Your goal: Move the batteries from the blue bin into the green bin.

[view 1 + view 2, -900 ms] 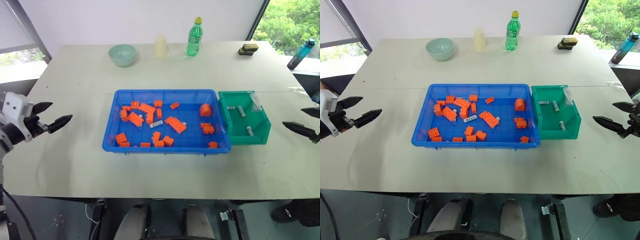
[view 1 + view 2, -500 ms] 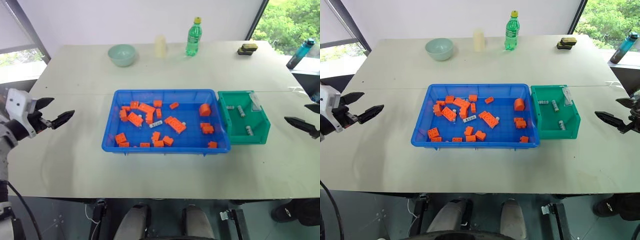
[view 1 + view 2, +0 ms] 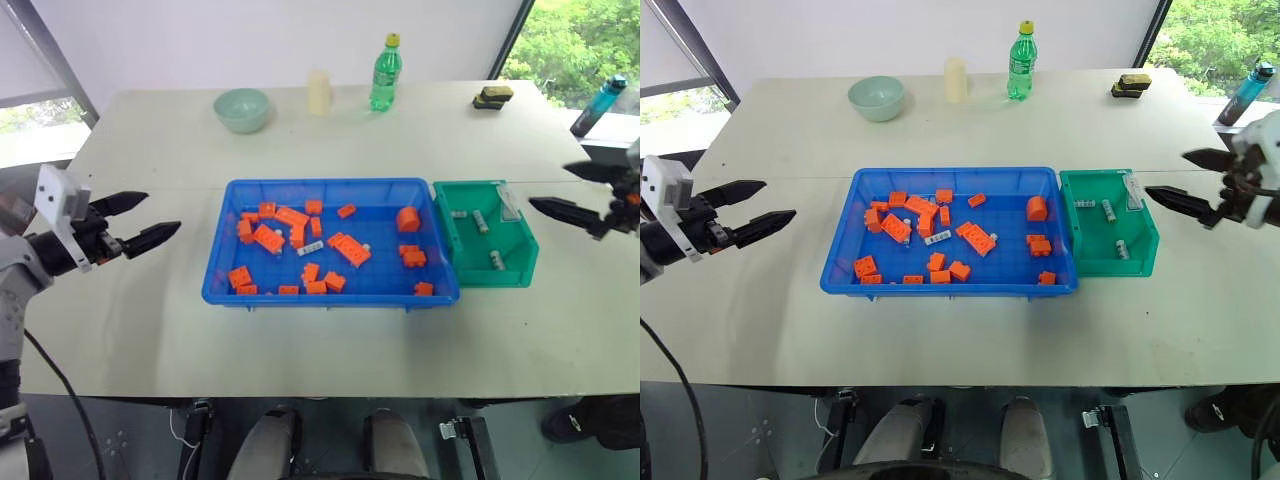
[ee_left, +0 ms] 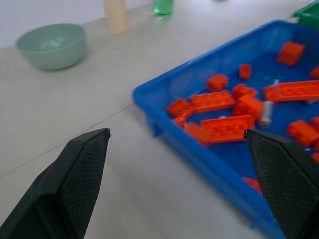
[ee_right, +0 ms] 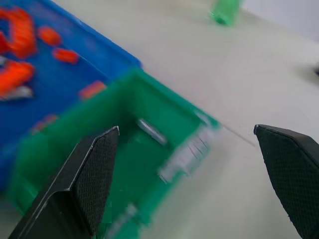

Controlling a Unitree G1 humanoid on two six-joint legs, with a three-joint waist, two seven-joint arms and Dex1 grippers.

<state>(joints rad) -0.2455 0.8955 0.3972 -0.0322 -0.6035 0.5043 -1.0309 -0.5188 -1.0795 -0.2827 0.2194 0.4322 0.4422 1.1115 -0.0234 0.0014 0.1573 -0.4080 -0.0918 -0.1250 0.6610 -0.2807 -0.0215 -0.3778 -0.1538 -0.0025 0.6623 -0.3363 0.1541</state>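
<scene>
Three batteries [image 3: 1108, 211] are lying in the green bin [image 3: 1140, 262], which is sitting against the blue bin's [image 3: 940, 290] right edge near the table's [image 3: 940, 340] middle. Several more are lying among the orange bricks [image 3: 978, 238] in the blue bin, one [image 3: 938, 238] near its centre. Left gripper [image 3: 768, 202] is hovering spread and empty off the blue bin's left edge; right gripper [image 3: 1192, 183] is hovering spread and empty beside the green bin. Likely between picks; the next move calls for reaching in and pinching a battery without snagging bricks.

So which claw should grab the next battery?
Probably the right claw: open, empty, moving toward the big blue plastic tray where a small silvery battery lies. The left claw sits off the tray's left edge.
</scene>
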